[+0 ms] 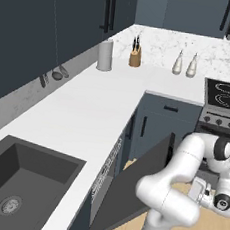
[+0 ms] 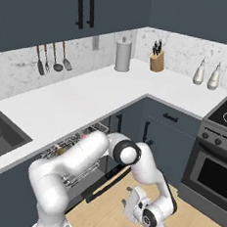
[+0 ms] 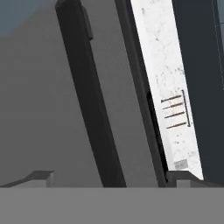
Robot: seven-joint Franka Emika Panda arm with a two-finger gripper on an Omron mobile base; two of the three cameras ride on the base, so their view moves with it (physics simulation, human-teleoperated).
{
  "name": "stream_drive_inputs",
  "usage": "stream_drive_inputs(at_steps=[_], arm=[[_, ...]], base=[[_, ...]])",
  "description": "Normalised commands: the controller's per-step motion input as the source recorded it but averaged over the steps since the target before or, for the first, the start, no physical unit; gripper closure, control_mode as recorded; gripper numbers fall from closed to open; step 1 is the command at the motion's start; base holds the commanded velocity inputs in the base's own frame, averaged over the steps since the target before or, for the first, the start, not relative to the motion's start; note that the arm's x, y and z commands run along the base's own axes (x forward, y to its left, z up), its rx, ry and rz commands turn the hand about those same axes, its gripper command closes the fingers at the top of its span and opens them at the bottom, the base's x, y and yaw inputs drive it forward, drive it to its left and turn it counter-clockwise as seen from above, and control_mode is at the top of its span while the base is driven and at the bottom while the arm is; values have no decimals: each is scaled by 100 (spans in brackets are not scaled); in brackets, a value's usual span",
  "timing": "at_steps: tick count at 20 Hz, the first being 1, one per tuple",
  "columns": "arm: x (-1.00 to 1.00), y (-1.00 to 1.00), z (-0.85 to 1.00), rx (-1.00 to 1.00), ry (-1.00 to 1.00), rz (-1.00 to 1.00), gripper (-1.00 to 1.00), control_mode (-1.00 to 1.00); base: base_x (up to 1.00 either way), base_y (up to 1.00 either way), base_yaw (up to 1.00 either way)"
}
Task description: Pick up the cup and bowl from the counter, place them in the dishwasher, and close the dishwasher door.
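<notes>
Close in front of the hand camera stands the dishwasher door, a flat grey face with a dark bar running across it, and the two finger tips of the gripper rise at the bottom, wide apart, with nothing between them. So the pincer is fully open and empty.

From the base views, the door is partly raised, tilted between flat and shut. The gripper hangs low beside its outer edge, near the wooden floor. The counter carries no cup and no bowl that I can see. In the right base view, the silver rack of the dishwasher is pulled out a little, and something small and reddish sits in it; it may be the cup, but it is too small to be sure. I judge that loading is done and the step in hand is to close the door.

To do this well, the hand should press on the outer face of the door, near its free edge where the push is easiest, and follow the arc of the hinge upward and toward the cabinets. The fingers need not close. One risk: the rack seems not fully inside, so the door may meet it before it shuts
</notes>
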Motion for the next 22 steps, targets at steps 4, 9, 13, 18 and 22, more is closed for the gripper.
stream_drive_inputs(at_steps=[4,9,13,18,22], arm=[[50,18,-11,0,-2,2,-100,-100],[72,28,-13,0,0,2,-100,-100],[48,42,-14,0,0,3,-100,-100],[11,53,-3,0,0,5,-100,-100],[6,62,0,0,-3,5,-100,-100]], base=[[0,0,0],[0,0,0],[0,0,0],[0,0,0],[0,0,0]])
